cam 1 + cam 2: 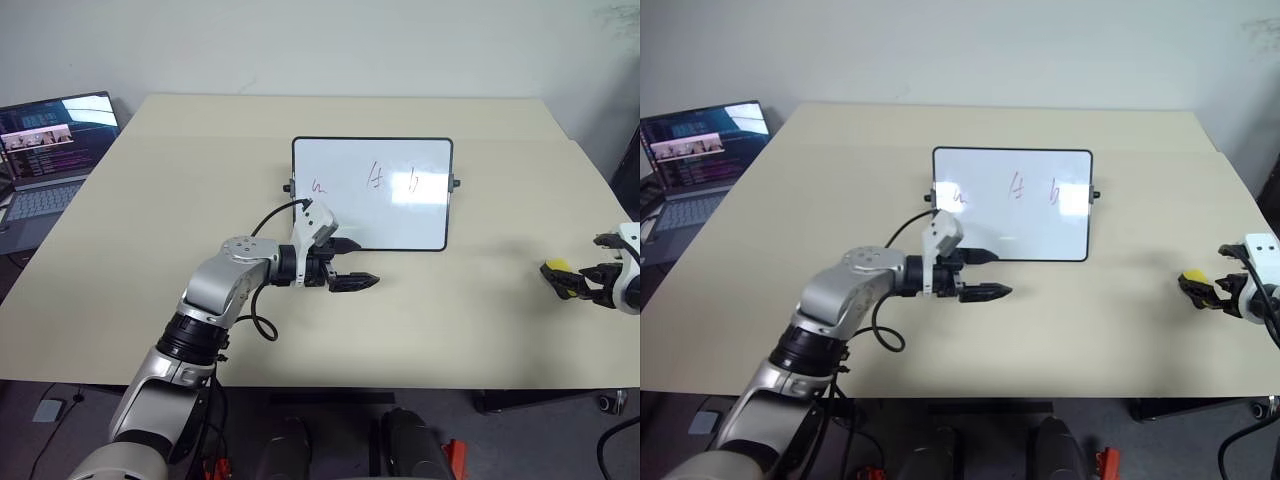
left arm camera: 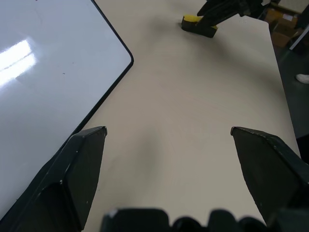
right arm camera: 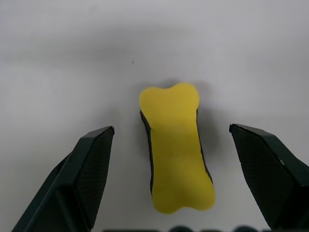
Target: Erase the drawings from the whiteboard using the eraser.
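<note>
While the whiteboard (image 1: 372,195) stands mid-table with its three drawings (image 1: 376,180) unerased, the yellow eraser (image 3: 176,147) lies flat on the table (image 1: 470,320) at the robot's far right, between the wide-open fingers of the right gripper (image 3: 186,162), untouched. A good grasp would close squarely across its narrow waist. Nearer the board's lower edge, the left gripper (image 2: 169,137) hovers, also spread wide and empty.

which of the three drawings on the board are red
The squiggle at the robot's left end of the whiteboard, nearest the left claw. The other two drawings are red as well.
</note>
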`<state>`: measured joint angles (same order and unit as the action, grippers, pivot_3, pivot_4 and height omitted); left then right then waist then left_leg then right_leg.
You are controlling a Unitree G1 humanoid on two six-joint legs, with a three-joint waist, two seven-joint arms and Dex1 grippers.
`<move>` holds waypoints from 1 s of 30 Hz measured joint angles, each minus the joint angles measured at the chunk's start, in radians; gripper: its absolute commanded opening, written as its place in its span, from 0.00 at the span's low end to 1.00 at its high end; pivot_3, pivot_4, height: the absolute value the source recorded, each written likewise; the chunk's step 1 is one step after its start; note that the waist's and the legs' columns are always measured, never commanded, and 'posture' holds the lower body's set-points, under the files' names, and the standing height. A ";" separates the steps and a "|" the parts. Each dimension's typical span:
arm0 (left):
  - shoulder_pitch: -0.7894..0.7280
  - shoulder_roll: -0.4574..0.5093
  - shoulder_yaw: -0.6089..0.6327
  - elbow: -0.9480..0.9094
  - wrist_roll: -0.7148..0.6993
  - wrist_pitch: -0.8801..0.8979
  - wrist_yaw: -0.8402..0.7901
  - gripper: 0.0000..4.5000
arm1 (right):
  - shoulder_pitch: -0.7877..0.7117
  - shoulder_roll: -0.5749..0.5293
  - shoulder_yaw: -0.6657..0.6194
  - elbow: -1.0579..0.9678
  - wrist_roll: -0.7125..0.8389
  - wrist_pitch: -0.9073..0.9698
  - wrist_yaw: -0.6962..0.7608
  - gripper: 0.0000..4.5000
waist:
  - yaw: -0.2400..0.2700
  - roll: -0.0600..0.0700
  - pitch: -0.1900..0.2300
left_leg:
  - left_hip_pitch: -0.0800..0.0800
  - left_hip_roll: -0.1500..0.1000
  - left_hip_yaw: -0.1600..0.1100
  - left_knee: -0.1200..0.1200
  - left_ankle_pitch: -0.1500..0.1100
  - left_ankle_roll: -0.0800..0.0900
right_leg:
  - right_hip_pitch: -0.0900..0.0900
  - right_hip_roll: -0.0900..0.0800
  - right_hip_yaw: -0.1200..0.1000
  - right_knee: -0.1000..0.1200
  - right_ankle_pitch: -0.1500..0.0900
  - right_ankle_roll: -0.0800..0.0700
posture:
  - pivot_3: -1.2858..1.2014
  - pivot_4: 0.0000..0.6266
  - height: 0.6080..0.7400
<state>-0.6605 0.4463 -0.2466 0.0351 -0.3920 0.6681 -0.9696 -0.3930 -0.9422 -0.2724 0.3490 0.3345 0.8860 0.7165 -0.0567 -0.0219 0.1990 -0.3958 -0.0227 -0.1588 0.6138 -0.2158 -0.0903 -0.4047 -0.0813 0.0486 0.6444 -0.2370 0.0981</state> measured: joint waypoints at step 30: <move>0.000 0.001 0.016 0.000 0.020 -0.006 0.005 1.00 | -0.043 0.002 0.052 0.046 -0.038 -0.066 0.012 0.11 | -0.001 0.000 0.000 | 0.000 0.000 0.000 0.001 0.000 0.000 | 0.000 0.000 0.000 0.001 0.000 0.000 | 0.52 0.24 1.00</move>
<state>-0.6602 0.4478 -0.2302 0.0353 -0.3723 0.6618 -0.9649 -0.4363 -0.9404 -0.2203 0.3951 0.2970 0.8197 0.7285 -0.0573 -0.0218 0.1990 -0.3957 -0.0227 -0.1587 0.6147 -0.2157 -0.0904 -0.4046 -0.0813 0.0487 0.6449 -0.2369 0.0981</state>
